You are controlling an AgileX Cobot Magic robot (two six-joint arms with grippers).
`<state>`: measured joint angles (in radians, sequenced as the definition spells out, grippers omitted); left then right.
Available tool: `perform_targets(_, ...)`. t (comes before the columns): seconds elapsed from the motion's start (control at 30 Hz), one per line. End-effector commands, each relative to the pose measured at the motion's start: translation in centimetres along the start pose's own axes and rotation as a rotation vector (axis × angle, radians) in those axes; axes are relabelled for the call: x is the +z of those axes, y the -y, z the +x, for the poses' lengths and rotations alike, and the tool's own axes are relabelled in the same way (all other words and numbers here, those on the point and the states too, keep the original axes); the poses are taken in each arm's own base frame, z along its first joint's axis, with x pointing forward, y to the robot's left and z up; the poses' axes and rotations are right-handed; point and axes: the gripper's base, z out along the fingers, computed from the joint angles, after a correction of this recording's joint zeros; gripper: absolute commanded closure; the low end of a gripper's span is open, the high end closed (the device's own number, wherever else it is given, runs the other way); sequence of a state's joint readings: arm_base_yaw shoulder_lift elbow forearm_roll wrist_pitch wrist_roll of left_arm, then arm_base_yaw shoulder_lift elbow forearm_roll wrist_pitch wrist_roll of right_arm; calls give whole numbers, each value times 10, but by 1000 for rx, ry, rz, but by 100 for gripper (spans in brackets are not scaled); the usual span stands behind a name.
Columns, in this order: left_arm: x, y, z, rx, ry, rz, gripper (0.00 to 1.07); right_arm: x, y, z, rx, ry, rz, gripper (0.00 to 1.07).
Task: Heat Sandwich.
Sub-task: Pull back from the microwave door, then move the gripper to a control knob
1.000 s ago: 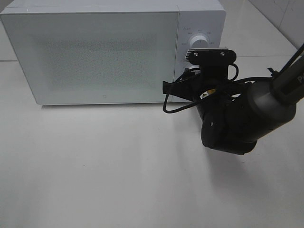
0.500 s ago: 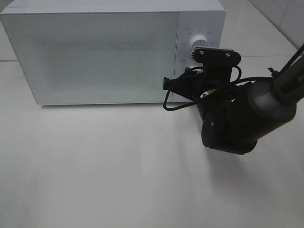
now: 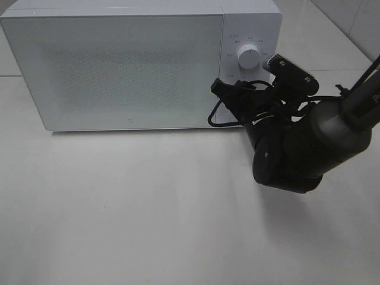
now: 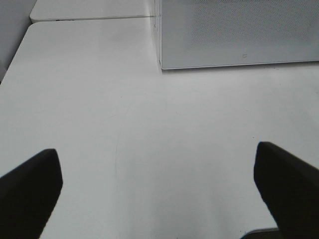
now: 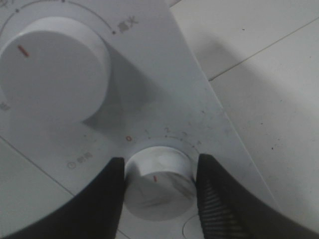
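The sandwich is out of view; the white microwave stands with its door closed. In the right wrist view my right gripper is shut on the microwave's lower knob, with one dark finger on each side of it. The knob's red mark points up, toward the printed scale near the 1. Above it sits the larger upper knob. My right arm reaches to the control panel from the right. My left gripper hangs open over the bare table, holding nothing.
The white table stretches in front of the microwave. The left wrist view shows the microwave's lower front corner and a seam in the table beyond it. A black cable loops off the right wrist.
The right wrist has rolled clockwise on the lower knob: its camera mount went from level to tilted and shifted right. The left arm has not moved.
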<state>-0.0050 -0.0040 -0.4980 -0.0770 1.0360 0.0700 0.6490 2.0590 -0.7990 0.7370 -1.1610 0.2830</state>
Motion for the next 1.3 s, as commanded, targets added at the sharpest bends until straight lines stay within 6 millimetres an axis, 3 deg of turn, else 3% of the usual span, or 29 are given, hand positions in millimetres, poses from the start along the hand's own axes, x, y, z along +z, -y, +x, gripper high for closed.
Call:
perform_targets(0.03,-3,1,2,-1,29,1,6,1,-6,3,104,-31,-47,97)
perform_targets(0.77,-3,1,2,-1,29,1,6,0,-10,0,518,-25,-100,97)
perform_targets(1.3,-3,1,2,-1,29,1,6,0,-11,-3,947,-17,-114,96)
